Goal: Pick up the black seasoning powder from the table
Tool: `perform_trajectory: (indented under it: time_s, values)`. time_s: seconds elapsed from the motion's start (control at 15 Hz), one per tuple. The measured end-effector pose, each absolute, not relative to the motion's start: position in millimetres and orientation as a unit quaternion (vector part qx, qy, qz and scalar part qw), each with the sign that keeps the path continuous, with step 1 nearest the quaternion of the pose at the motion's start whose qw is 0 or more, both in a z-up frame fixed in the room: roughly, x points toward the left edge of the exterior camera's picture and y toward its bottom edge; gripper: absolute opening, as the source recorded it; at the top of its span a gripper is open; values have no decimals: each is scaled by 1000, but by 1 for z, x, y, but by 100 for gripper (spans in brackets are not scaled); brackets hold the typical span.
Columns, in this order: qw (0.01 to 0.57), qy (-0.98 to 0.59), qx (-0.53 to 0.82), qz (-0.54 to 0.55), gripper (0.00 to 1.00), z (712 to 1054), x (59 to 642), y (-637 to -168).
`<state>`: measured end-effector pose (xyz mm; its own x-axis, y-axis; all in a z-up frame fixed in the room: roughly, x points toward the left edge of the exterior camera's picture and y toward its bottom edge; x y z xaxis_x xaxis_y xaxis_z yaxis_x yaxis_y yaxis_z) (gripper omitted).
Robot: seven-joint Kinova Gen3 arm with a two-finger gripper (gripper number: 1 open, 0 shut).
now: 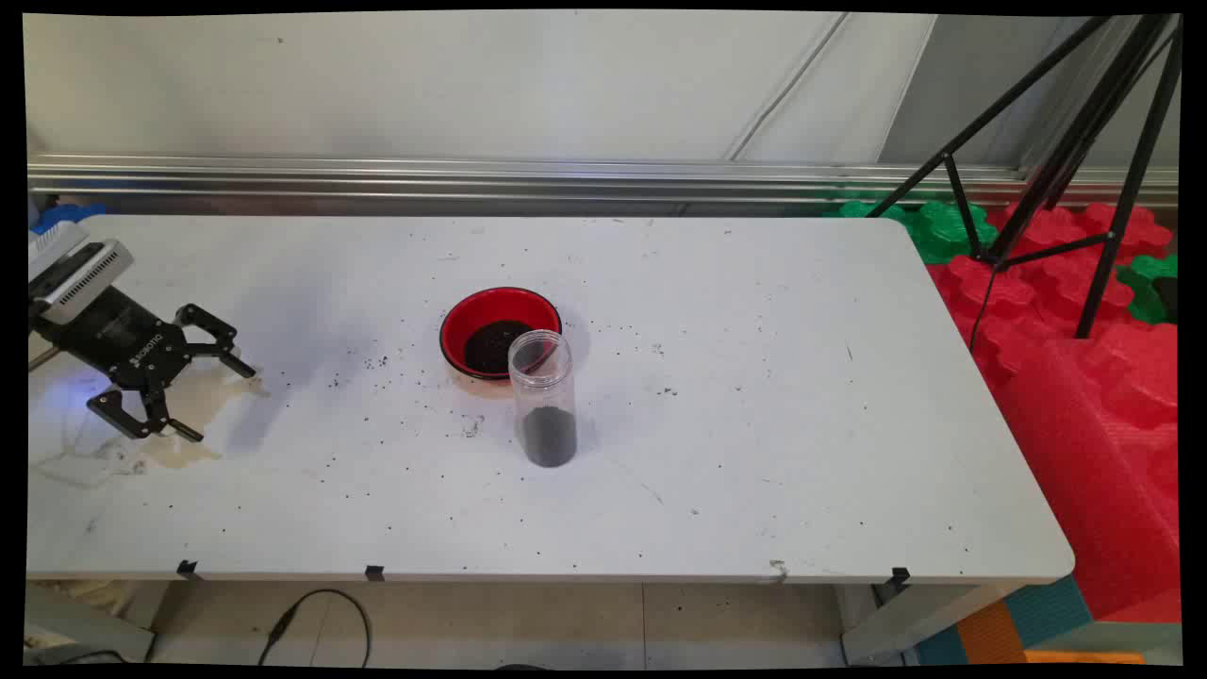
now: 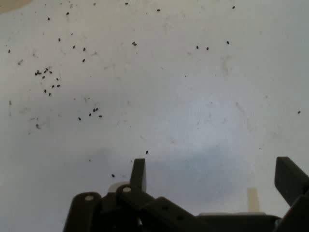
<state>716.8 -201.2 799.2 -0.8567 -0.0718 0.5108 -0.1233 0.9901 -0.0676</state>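
Gripper (image 1: pixel 219 401) hanging open and empty; well ahead, red bowl (image 1: pixel 501 332) holding dark grains, behind clear jar (image 1: pixel 543 397) partly filled likewise; grains littering white table (image 1: pixel 754 453).

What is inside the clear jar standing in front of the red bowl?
The clear jar has no lid and holds a dark granular fill only in its bottom part; the rest looks empty. Behind it, the red bowl holds similar dark material, its near-right rim partly covered.

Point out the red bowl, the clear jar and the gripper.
red bowl (image 1: pixel 469 325), main view, left inner wall.
clear jar (image 1: pixel 544 396), main view, middle of its wall.
gripper (image 1: pixel 219 400), main view, midway between the open fingertips.
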Motion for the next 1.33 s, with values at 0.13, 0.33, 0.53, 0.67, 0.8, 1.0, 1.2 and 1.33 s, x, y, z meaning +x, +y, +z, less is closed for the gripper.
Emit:
perform_trajectory:
  time_s: [0.13, 0.33, 0.53, 0.67, 0.8, 1.0, 1.2, 1.33]
  values:
    - [263, -962, 52, 50, 100, 799, 716, -202]
    - [263, -962, 55, 51, 100, 798, 714, -204]
    - [264, -961, 57, 52, 100, 799, 711, -205]
    - [266, -961, 61, 53, 100, 799, 709, -207]
    - [271, -959, 70, 54, 100, 801, 704, -209]
    - [280, -954, 88, 55, 100, 805, 695, -216]
    - [290, -950, 101, 57, 100, 809, 684, -224]
    - [297, -947, 108, 58, 100, 811, 676, -229]
